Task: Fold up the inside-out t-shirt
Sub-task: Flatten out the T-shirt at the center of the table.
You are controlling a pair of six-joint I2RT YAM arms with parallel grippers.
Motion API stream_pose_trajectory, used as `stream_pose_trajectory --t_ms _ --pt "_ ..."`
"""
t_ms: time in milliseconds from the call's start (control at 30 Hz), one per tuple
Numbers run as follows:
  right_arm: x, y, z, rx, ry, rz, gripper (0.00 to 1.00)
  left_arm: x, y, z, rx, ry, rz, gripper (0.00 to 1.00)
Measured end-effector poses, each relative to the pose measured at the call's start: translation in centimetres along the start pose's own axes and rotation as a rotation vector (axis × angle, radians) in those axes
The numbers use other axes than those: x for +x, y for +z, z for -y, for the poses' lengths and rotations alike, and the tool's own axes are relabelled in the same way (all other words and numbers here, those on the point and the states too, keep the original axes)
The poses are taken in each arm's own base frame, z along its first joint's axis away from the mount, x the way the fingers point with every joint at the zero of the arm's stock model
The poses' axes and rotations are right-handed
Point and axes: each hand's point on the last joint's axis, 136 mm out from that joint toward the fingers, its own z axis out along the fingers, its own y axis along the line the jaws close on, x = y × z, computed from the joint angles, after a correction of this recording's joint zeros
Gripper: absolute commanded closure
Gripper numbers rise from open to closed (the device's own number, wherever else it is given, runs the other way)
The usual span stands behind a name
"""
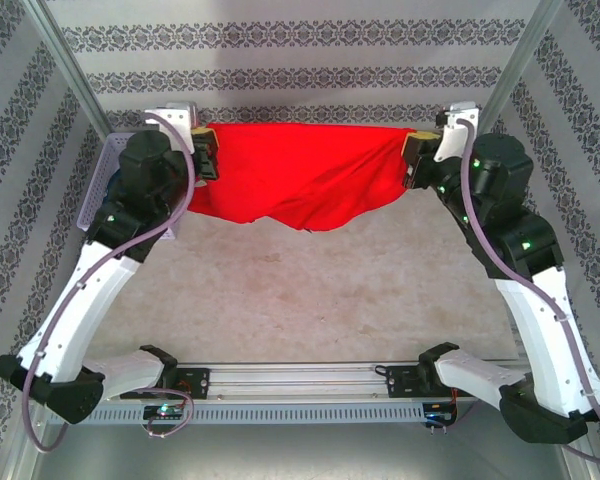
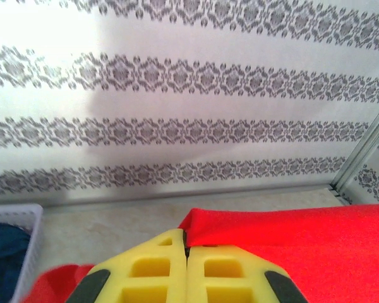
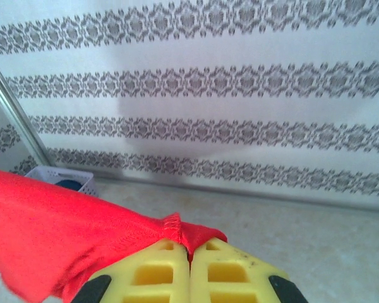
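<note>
You get no readable text, label, brand or number in any of the views. The grey bands (image 1: 300, 40) on the walls are ornament, not lettering.
</note>
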Motion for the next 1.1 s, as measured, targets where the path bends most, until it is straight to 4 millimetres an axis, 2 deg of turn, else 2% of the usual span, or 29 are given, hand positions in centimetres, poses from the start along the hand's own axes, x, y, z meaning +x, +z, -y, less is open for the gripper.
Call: stream_pose_trajectory --t_ms 133,300,400,500,600,667,733,767,833,867,900,967,1033,1067,1100 --pt "-2.3 -1.5 0.0 0.007 -0.043 0.046 1.00 -1.3 -1.6 0.5 0.036 0.029 0.018 1.00" --pt "-4.4 -2.5 0.3 0.038 -0.075 0.085 1.00 0.2 -1.8 2.5 0.153 0.041 -0.044 1.00" --pt "-4.3 -1.3 0.7 0.069 -0.092 0.068 1.00 2.3 -0.9 3.0 0.184 0.045 -0.107 1.00" --pt "-2.9 1.7 1.5 0.108 -0.102 0.007 1.00 6.0 1.0 2.7 0.166 0.053 -0.213 1.00" --pt "0.4 7.2 3.1 0.149 -0.093 -0.101 1.00 11.4 3.8 1.7 0.106 0.070 -0.359 1.00" --pt "3.7 12.3 4.0 0.163 -0.070 -0.195 1.00 14.8 5.9 0.4 0.048 0.077 -0.448 1.00" --pt "8.3 17.9 4.5 0.161 -0.049 -0.309 0.93 18.2 8.2 -1.7 -0.038 0.077 -0.531 1.00" --pt "10.9 20.2 4.7 0.160 -0.043 -0.369 0.89 19.7 9.1 -3.1 -0.089 0.078 -0.567 0.90" --pt "16.9 23.9 5.2 0.162 -0.024 -0.504 0.67 22.7 10.7 -6.2 -0.194 0.086 -0.639 0.66" --pt "19.2 24.8 5.5 0.169 -0.018 -0.561 0.62 24.1 11.3 -7.5 -0.241 0.091 -0.671 0.53" --pt "21.7 25.4 5.8 0.177 -0.018 -0.626 0.56 25.3 11.7 -8.6 -0.281 0.093 -0.701 0.45" --pt "24.8 25.1 6.3 0.195 -0.020 -0.715 0.45 27.3 11.8 -9.8 -0.319 0.089 -0.744 0.36" --pt "26.6 23.1 6.6 0.208 -0.011 -0.760 0.36 29.1 10.3 -9.6 -0.312 0.068 -0.775 0.30" --pt "27.3 21.6 6.4 0.209 0.003 -0.774 0.34 29.7 9.1 -9.2 -0.300 0.049 -0.785 0.28" --pt "28.2 19.2 6.2 0.207 0.016 -0.793 0.33 30.4 7.5 -8.7 -0.280 0.026 -0.795 0.26"
